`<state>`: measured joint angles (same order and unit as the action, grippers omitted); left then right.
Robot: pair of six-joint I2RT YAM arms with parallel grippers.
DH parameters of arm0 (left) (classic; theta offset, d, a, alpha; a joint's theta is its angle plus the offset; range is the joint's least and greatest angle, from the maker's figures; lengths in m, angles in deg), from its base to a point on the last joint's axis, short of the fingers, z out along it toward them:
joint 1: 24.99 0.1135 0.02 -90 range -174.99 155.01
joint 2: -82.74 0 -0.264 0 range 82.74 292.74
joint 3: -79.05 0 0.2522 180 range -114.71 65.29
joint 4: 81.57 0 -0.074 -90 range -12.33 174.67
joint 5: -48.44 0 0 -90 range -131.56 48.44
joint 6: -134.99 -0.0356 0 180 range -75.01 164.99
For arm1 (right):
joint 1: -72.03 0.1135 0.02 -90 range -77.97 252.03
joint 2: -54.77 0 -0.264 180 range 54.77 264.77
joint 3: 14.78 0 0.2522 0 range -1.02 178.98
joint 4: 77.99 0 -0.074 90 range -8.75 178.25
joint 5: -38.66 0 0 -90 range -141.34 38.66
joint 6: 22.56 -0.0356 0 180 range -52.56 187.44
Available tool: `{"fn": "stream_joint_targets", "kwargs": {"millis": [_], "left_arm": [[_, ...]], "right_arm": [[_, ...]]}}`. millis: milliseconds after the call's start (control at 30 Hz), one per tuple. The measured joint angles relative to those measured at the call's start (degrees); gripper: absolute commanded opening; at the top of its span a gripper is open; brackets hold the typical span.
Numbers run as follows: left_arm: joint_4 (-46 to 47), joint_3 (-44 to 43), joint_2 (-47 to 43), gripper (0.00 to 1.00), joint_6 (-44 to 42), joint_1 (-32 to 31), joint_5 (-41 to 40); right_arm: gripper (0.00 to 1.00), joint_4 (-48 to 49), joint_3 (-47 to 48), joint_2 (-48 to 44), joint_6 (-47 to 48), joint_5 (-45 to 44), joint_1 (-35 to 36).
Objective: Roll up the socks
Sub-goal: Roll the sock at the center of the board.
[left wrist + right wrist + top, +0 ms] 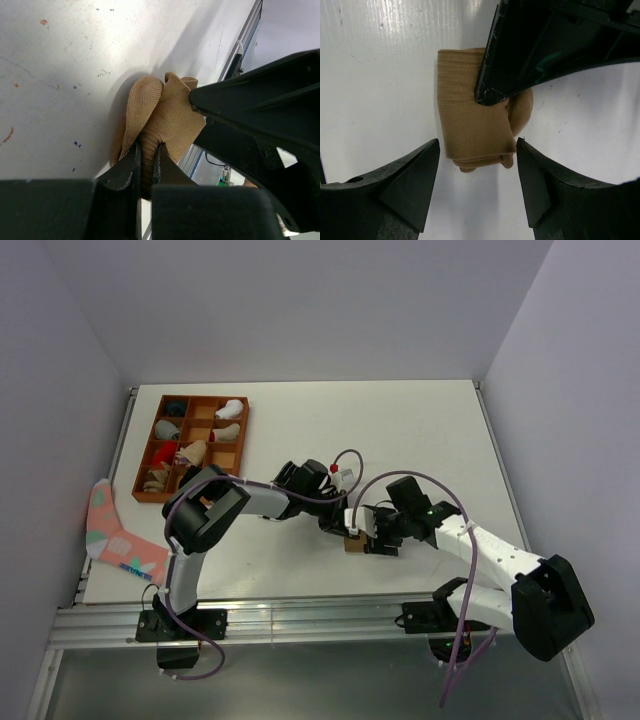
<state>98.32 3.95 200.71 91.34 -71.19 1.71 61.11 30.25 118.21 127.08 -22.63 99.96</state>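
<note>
Currently the tan sock [470, 125] sits near the middle-front of the table [400, 430], between the two arms, already folded over into a short thick bundle. The left gripper [147, 165] is clenched on one end of it. In the left wrist view the fabric is pinched between the two fingers, likely to pin the roll so it cannot spring back open. The right gripper [477, 185] is released. Its fingers stand wide on either side of the bundle's near end, with bare table showing between each finger and the cloth, so it grips nothing. My read is that the left hold does the anchoring while the right hand is free to re-grip or tuck the cuff over. The layered edge and a small rounded lobe poking out at the side suggest the roll is loose and not yet locked. Whether the bundle rests fully on the table or is lifted a touch, I cannot tell. The striped sock is not visible in any view. Off to the far left are a compartment tray [205, 398] holding other sock bundles and a pink sock [112, 530] at the table edge, both well apart from the work.
</note>
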Motion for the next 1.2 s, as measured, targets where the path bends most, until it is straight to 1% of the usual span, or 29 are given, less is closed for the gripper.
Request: {"fn": "stream_joint_targets", "kwargs": {"millis": [67, 167, 300, 367, 400, 467, 500, 533, 567, 600, 667, 767, 933, 1067, 1200], "left_arm": [[-0.22, -0.17, 0.07, 0.00, 0.00, 0.09, 0.11], [-0.55, -0.59, 0.44, 0.00, 0.00, 0.17, 0.61], [-0.63, -1.09, 1.03, 0.00, 0.04, 0.44, 1.62], [-0.63, -1.22, 1.25, 0.02, 0.13, 0.63, 2.03], [-0.63, -1.29, 1.33, 0.03, 0.22, 0.68, 2.16], [-0.70, -1.49, 1.57, 0.09, 0.44, 0.94, 2.64], [-0.76, -1.57, 1.66, 0.11, 0.50, 1.05, 2.75], [-0.85, -1.64, 1.68, 0.14, 0.55, 1.20, 2.75], [-0.90, -1.62, 1.68, 0.21, 0.76, 1.36, 2.67], [-0.87, -1.60, 1.68, 0.24, 1.01, 1.53, 2.51], [-0.26, -1.01, 1.62, 0.31, 1.81, 1.90, 1.90], [3.02, 1.68, 0.35, 0.36, 4.31, 2.71, -0.09], [10.78, 8.52, -3.74, 0.45, 8.52, 3.41, -6.86], [15.47, 13.68, -7.54, 0.48, 10.62, 3.58, -13.27], [16.09, 18.45, -12.04, 0.50, 11.85, 4.13, -20.37]], "right_arm": [[0.70, 0.46, -0.02, 0.52, -0.07, -0.46, 0.83], [0.66, 1.03, -0.17, 1.29, -0.61, -1.31, 1.90], [0.57, 1.73, 0.52, 5.25, -1.62, -2.43, 2.69], [0.54, 1.79, 1.49, 7.37, -2.38, -2.56, 2.69], [0.50, 1.75, 1.88, 8.04, -2.86, -2.58, 2.69], [0.45, 1.44, 2.60, 9.05, -3.96, -2.71, 2.69], [0.37, 1.31, 2.95, 9.42, -4.57, -2.78, 2.69], [0.33, 0.94, 3.45, 9.94, -5.20, -2.78, 2.69], [0.31, 0.57, 4.07, 10.62, -5.88, -2.82, 2.71], [0.29, 0.09, 4.90, 11.61, -6.73, -2.84, 2.69], [0.28, -0.98, 6.49, 13.42, -8.15, -2.91, 2.69], [0.26, -2.03, 9.16, 16.44, -10.56, -2.64, 2.56], [0.25, -2.14, 12.26, 20.17, -14.05, -1.66, 2.12], [0.24, -2.47, 14.25, 22.47, -16.57, -0.98, 1.79], [0.24, -4.07, 16.17, 24.41, -18.36, -0.15, 1.05]]}}
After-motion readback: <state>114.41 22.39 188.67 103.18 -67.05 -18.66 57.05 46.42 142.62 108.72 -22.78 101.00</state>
